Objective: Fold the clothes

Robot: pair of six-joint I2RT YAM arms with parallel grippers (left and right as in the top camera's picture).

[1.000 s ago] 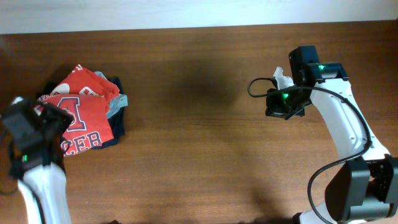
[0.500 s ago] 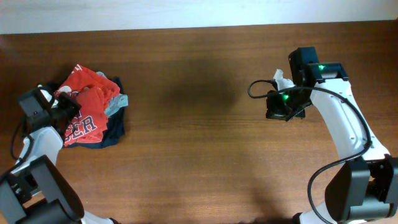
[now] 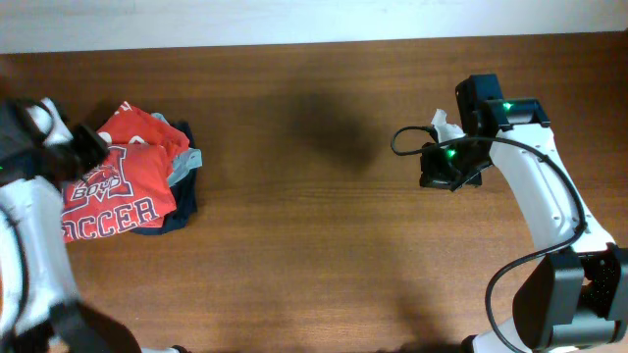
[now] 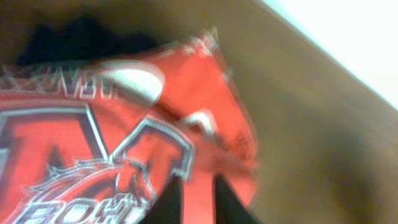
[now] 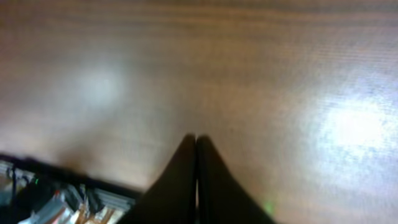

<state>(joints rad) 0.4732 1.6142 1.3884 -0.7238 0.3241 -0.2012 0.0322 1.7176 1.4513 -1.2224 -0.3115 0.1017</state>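
Observation:
The orange-red T-shirt (image 3: 110, 192) lies bunched at the table's far left, with its "M" logo and the word "SOCCER" facing up. It fills the left part of the left wrist view (image 4: 93, 143). My left gripper (image 3: 84, 147) is at the shirt's upper left edge. In the left wrist view the gripper (image 4: 198, 186) is slightly open over the orange-red fabric. My right gripper (image 3: 447, 169) hangs over bare table at the right. Its fingers (image 5: 196, 142) are shut together and hold nothing.
A navy garment (image 3: 183, 204) and a light grey-blue one (image 3: 186, 161) lie under and beside the shirt. More red fabric (image 3: 137, 124) bunches behind it. A small white piece is attached to the right gripper. The wooden table's far edge meets a white wall.
My left arm has swung toward the table's far edge, blurred with motion. The shirt's printed panel now lies lower and flatter, with "SOCCER" fully showing. The right arm has not moved.

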